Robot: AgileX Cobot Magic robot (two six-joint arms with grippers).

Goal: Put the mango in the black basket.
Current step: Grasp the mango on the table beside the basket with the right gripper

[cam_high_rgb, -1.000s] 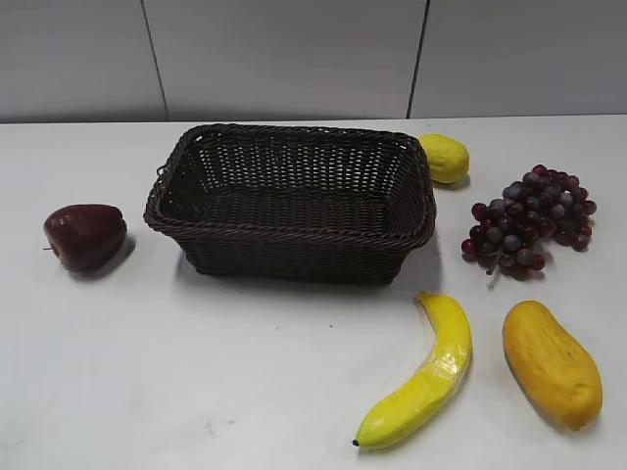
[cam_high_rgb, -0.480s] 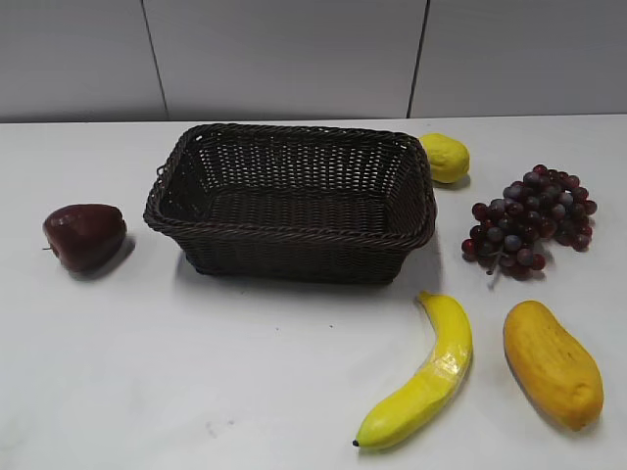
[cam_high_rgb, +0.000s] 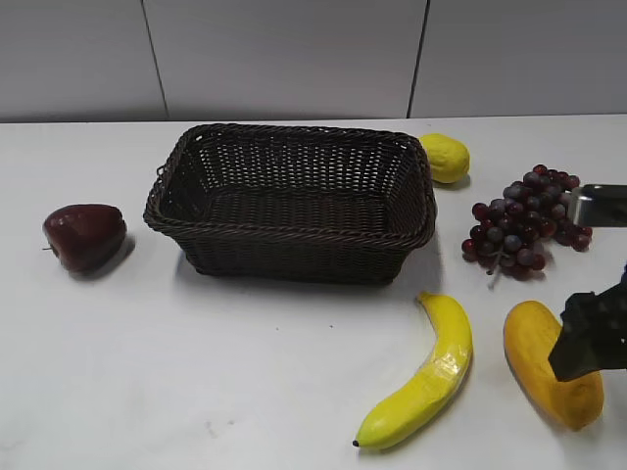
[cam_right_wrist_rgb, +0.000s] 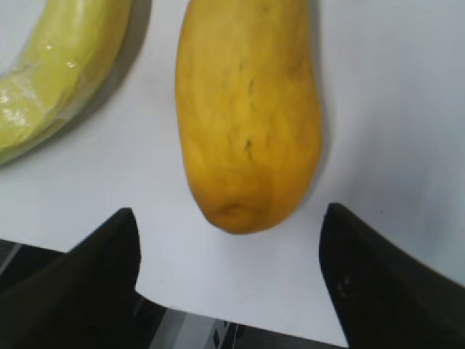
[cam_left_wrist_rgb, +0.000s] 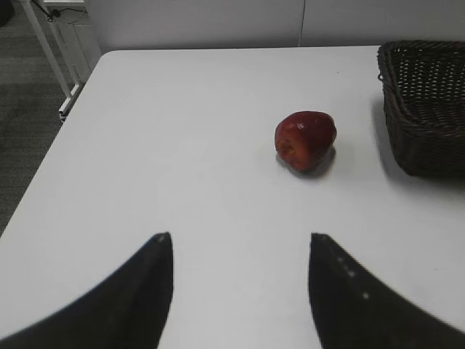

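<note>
The mango (cam_high_rgb: 542,355) lies on the white desk (cam_high_rgb: 245,372) near its front right corner, beside the banana (cam_high_rgb: 423,372). The right gripper (cam_right_wrist_rgb: 229,254) hovers above it, fingers (cam_right_wrist_rgb: 87,273) spread wide and holding nothing. The black basket (cam_high_rgb: 290,235) sits mid-desk. The left gripper (cam_left_wrist_rgb: 240,280) is spread apart well short of the apple (cam_left_wrist_rgb: 305,139), likewise unladen.

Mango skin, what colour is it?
Orange-yellow with faint dark flecks on the mango; the right wrist view shows it best.
</note>
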